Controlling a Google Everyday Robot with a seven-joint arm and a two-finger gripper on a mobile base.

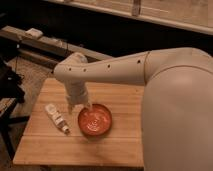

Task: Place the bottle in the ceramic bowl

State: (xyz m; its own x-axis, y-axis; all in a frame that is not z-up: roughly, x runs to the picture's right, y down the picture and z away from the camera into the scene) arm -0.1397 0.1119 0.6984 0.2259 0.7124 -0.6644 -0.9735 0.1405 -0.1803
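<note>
The slim whitish bottle (pixel 56 118) lies on its side on the wooden table (pixel 115 145), left of the bowl, cap pointing to the near right. The glossy orange-red ceramic bowl (pixel 95 120) sits on the table with nothing in it. My gripper (pixel 79 106) hangs below the white wrist, well above the table between the bottle and the bowl's left rim. It holds nothing that I can see.
My large white arm (pixel 170 95) spans the right side of the view and covers the table's right part. A long bench (pixel 45 45) with a small white object stands behind the table. A dark stand (pixel 7 85) is at the left edge.
</note>
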